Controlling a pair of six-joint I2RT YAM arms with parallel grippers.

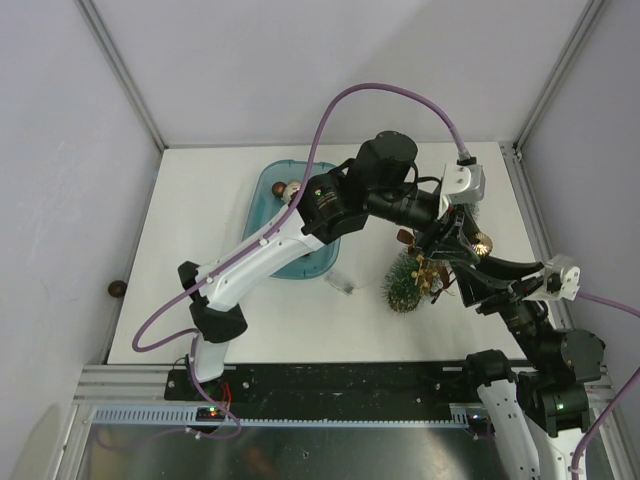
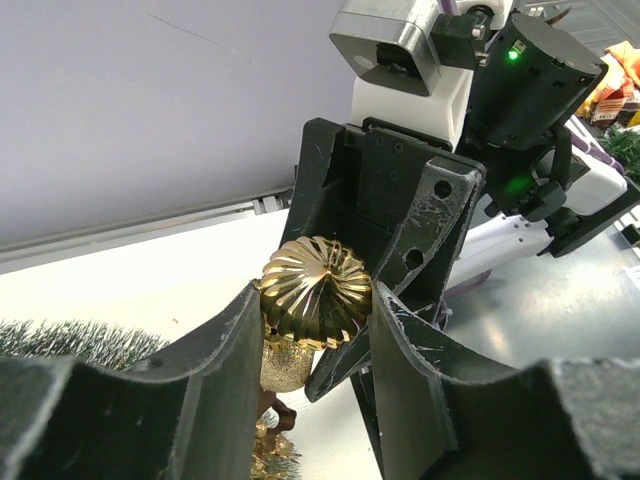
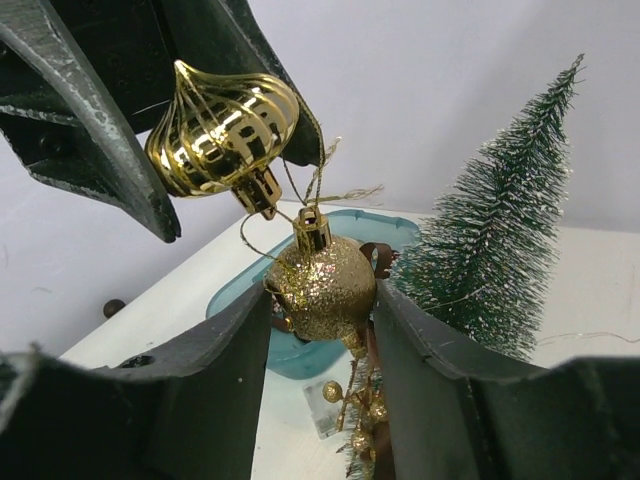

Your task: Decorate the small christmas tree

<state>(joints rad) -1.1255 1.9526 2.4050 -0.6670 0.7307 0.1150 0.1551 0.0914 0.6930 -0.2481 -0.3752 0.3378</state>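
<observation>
- White tabletop (image 1: 200, 300) boxed in by pale wall panels was the setting we saw, with a teal tray (image 1: 270, 200) lying toward the back left.
- We found the small christmas tree (image 3: 500, 240) standing upright on the table, to the right of the tray and just beside the two grippers.
- It was a slim cone of dark green bristles with frosted whitish tips. In the right wrist view we saw no ornament hung on it.
- The left gripper (image 2: 318, 297) was clamped on a ribbed gold ornament (image 3: 220, 125).
- The right gripper (image 3: 322, 293) had its jaws on both sides of a glitter gold ball (image 2: 285, 365) hanging just under the ribbed one. We took that for a grip not yet closed.
- Thin gold thread ran between the two ornaments, so we judged the step to be getting one free of the other above the table, with hanging not yet begun.
- Next, we reckoned, would call for a gentle pull apart that kept the loop whole, then a short carry to a bristle tip without tipping the light tree.
</observation>
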